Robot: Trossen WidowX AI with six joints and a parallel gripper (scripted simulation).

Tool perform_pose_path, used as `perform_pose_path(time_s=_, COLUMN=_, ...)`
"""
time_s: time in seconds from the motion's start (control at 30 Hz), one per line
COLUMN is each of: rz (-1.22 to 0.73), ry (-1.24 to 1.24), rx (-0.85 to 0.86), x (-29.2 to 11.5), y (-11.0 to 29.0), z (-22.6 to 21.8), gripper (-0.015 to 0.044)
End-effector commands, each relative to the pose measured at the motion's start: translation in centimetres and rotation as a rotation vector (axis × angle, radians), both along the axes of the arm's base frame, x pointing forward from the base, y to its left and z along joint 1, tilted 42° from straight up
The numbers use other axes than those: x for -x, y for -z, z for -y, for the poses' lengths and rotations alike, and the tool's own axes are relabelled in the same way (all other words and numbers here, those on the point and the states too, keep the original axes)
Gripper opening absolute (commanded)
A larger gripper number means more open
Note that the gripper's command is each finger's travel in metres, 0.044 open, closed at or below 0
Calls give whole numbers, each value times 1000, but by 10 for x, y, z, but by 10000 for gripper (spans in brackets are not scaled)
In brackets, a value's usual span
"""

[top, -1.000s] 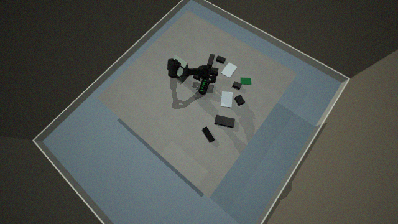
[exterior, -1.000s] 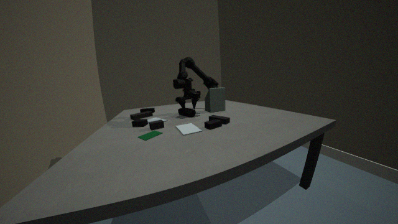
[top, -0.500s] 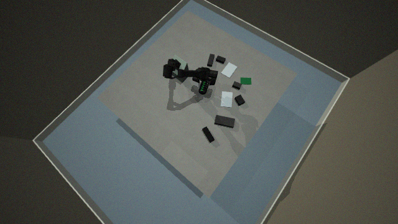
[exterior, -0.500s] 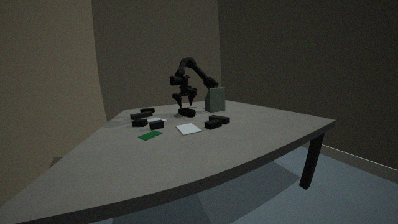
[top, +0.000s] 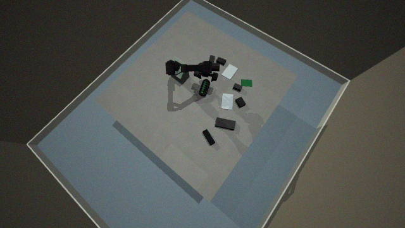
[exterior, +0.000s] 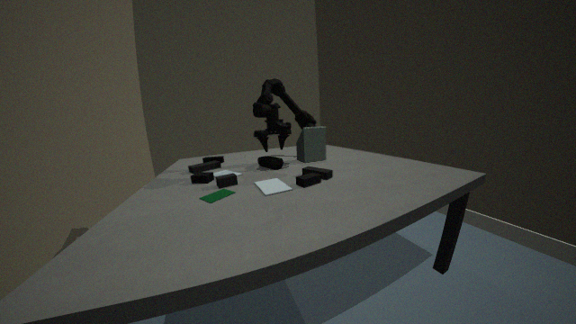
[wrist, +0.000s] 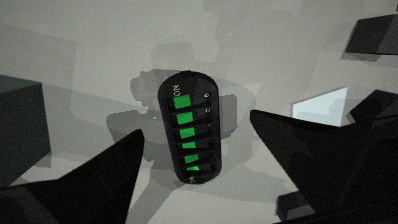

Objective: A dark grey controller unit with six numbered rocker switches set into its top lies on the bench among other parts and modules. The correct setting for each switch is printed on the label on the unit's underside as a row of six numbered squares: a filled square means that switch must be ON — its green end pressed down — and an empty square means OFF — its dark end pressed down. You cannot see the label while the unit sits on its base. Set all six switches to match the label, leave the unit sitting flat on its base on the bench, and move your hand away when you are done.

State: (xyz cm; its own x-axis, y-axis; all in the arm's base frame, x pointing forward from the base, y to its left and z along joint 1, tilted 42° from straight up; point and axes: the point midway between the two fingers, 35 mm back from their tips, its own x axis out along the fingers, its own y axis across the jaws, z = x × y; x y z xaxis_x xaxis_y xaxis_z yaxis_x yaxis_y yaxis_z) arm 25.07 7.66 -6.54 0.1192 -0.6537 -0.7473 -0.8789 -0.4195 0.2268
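Note:
The dark grey controller unit (top: 207, 88) (exterior: 270, 162) (wrist: 191, 130) sits flat on its base on the bench, switches up. In the wrist view its six rockers run in a row, green ends on the left under the word ON; I cannot tell which ends are pressed down. The label underneath is hidden. My gripper (top: 206, 76) (exterior: 273, 145) (wrist: 197, 124) is open and empty. It hangs a little above the unit, with one finger to each side of it and touching nothing.
A grey-green block (exterior: 311, 144) (top: 181, 76) stands at the arm's base. Two white sheets (top: 230, 71) (top: 227, 101) (exterior: 273, 186), a green card (top: 246, 83) (exterior: 217, 195) and several dark modules (top: 225, 123) (top: 208, 137) (top: 240, 102) (exterior: 314, 175) lie around the unit.

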Motion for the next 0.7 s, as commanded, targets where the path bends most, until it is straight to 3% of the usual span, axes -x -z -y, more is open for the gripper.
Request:
perform_pose_path(time_s=0.0, rz=4, ry=22, rx=6, x=7, y=4, z=-6, gripper=440)
perform_pose_path(time_s=0.67, rz=4, ry=24, rx=2, x=2, y=27, z=13, gripper=440)
